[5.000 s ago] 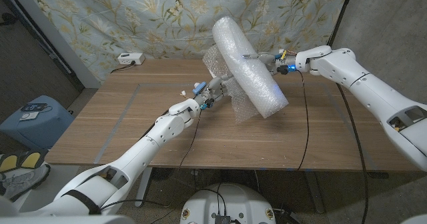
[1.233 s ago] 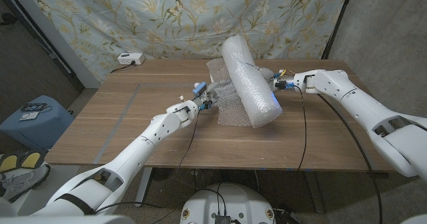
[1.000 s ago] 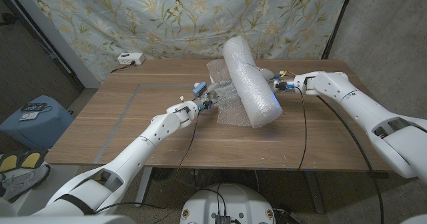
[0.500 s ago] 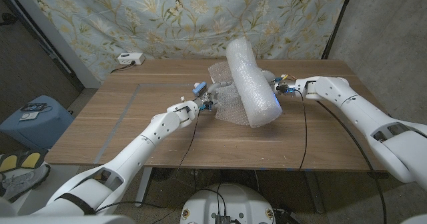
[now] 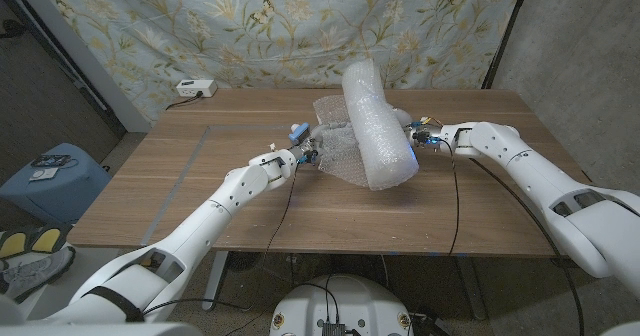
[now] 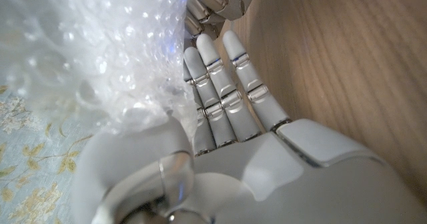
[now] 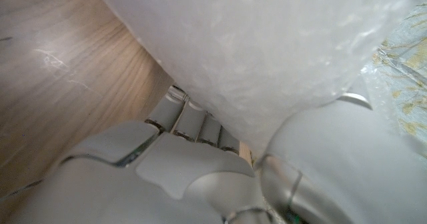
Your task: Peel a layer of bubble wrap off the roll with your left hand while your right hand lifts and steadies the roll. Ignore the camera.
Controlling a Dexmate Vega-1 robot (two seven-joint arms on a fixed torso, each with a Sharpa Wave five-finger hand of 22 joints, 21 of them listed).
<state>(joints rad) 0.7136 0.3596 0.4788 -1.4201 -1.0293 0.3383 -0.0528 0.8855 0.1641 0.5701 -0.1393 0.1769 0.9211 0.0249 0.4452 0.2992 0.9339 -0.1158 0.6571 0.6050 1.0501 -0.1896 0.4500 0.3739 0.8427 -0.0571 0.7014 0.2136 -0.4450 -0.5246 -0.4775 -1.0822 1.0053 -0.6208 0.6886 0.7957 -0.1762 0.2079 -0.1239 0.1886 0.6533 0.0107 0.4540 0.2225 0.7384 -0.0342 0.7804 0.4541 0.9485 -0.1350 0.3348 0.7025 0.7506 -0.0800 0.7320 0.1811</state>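
Right hand [image 5: 408,128] grips fat translucent bubble wrap roll [image 5: 377,126], tilted; left hand [image 5: 312,148] pinches loose clear sheet [image 5: 340,163]. Pull sheet outward evenly, roll held firm.

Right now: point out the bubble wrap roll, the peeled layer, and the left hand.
bubble wrap roll [image 5: 378,126], head view, middle of the cylinder.
peeled layer [image 5: 338,161], head view, loose sheet left of the roll.
left hand [image 6: 233,104], left wrist view, on its fingers.

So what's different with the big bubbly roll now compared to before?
The right hand has brought the bubble wrap roll down from high in the air; its near end now sits low over the table. The left hand still holds the loose sheet. The white box hasn't moved.
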